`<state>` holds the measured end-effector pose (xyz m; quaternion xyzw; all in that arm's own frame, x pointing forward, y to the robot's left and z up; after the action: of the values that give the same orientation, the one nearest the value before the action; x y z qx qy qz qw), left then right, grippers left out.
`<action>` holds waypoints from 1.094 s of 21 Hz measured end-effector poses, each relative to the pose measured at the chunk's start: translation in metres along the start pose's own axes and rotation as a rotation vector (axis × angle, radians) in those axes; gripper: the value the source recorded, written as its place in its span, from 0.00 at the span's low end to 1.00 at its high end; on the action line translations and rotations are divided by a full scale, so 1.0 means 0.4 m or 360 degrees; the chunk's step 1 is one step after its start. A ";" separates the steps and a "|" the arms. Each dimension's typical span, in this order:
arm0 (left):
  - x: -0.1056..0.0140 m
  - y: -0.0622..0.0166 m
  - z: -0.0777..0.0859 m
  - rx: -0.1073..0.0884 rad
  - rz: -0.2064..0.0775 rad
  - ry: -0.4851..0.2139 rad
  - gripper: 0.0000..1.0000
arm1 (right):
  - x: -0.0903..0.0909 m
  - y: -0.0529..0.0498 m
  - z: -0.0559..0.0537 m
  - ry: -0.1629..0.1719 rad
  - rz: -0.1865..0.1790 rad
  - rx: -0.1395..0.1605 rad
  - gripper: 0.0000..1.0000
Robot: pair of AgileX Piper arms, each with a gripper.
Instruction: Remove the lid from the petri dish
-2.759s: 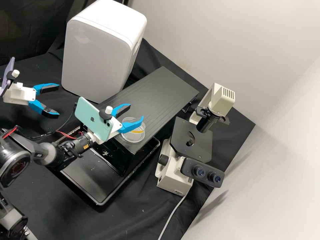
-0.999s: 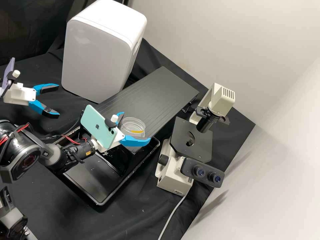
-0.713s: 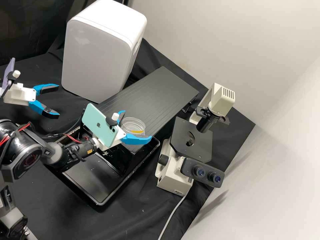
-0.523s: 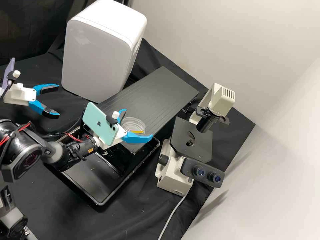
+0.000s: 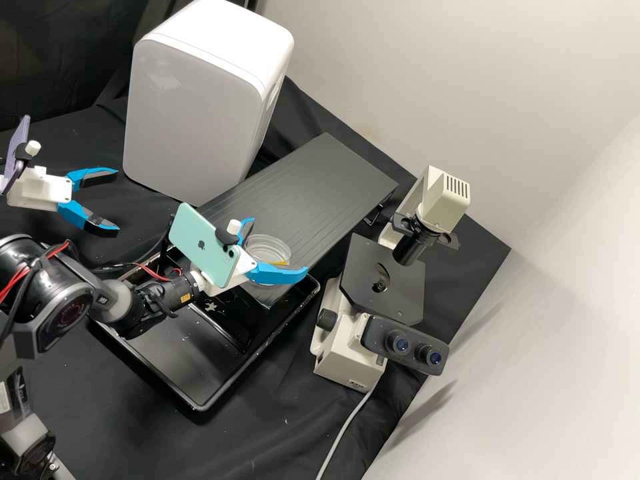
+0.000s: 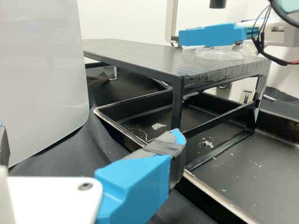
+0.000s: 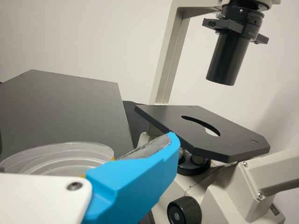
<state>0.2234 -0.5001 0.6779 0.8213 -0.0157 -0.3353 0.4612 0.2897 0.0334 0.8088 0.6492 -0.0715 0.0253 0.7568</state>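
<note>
1. While hovering low over the near end of the ribbed black metal platform [image 5: 313, 180], straddling the clear round plastic petri dish [image 5: 267, 248] with the right gripper [image 5: 276, 247], its bright blue fingers [image 5: 280, 273] standing apart, one on either side of the rim.
2. Showing, from the right wrist, a narrow gap between the grey pad [image 7: 148, 147] of one finger and the dish's wall; clamping nothing.
3. Seeing the dish sitting flat at the platform's near end, close to its front edge, with the clear lid [image 6: 219, 52] lying on top and a sliver of yellow showing inside.
4. Holding the left gripper [image 5: 107, 200] above the black cloth-covered bench [image 5: 280, 427] near its left edge, well apart from the dish, fingers spread wide and gripping nothing.
5. Standing the platform's near legs inside a shallow black rectangular tray [image 5: 180, 360] lying toward the bench's front left.
6. Keeping a tall white rounded plastic box [image 5: 200, 100] at the bench's back left, just beside the platform's left edge.
7. Placing a white-and-black microscope [image 5: 383, 283] near the bench's right edge, just beside the tray's right corner.
8. Carrying a teal phone [image 5: 200, 243] on the right arm's wrist, just behind the gripper.
</note>
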 end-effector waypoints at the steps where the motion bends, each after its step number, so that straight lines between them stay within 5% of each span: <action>1: 0.000 0.000 0.000 0.0000 0.0000 0.0000 1.00 | 0.001 -0.002 0.002 -0.0003 -0.0005 -0.0002 0.00; 23: 0.005 0.005 0.000 0.0000 0.0015 0.0001 1.00 | 0.003 -0.009 0.005 0.0002 -0.0006 -0.0011 0.00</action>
<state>0.2255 -0.5017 0.6784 0.8215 -0.0193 -0.3329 0.4627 0.2911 0.0310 0.8058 0.6467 -0.0699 0.0239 0.7592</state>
